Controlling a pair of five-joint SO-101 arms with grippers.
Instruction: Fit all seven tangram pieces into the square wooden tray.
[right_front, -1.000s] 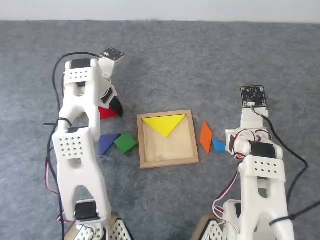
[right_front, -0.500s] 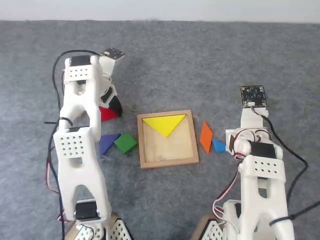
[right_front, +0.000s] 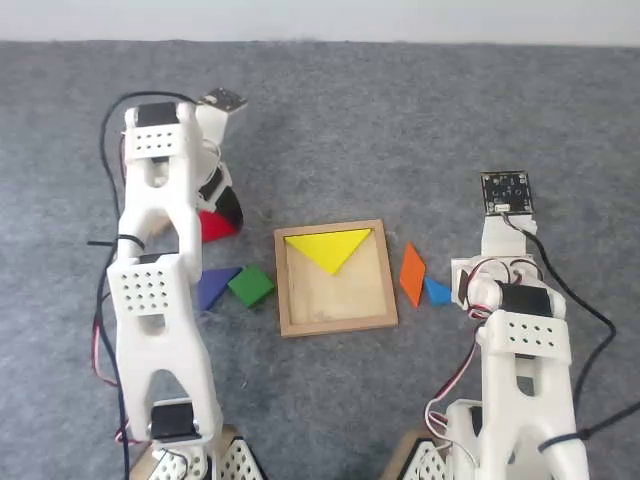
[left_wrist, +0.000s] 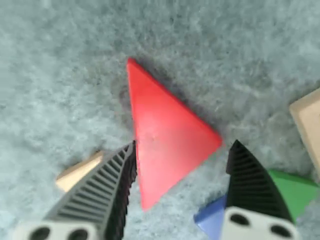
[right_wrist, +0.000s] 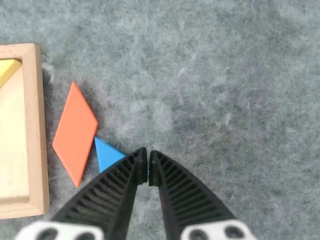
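Tangram pieces are mostly still outside the square wooden tray (right_front: 337, 325), which sits at the centre of the high view on the grey felt worktop (right_front: 400, 130). Only the large yellow triangle (right_front: 328, 246) lies inside it, along the upper edge. Left of the tray are the green square (right_front: 250, 285) and the dark blue triangle (right_front: 212, 287), touching each other, with the large red triangle (left_wrist: 160, 125) above them, partly under the arm. Right of the tray lie the orange parallelogram (right_front: 411, 273) and the small light-blue triangle (right_front: 436, 291), side by side.

The left gripper (left_wrist: 183, 144) is spread wide with one jaw on each side of the red triangle and nothing held; whether the tips touch the felt cannot be told. The right gripper (right_wrist: 148, 152) is closed and empty, just beside the light-blue triangle.

The likely next step is a pinch on the red triangle, and several things could spoil it. The jaws face slanted edges, so closing could spin the flat piece or squeeze it out sideways. The piece is thin on soft felt, so tips set too high would slide over it. One jaw is close to a pale tan piece (left_wrist: 75, 172) and the other to the blue and green pieces, so a drift could push those neighbours. A crooked hold would later make the triangle catch on the tray rim or ride up on the yellow one.
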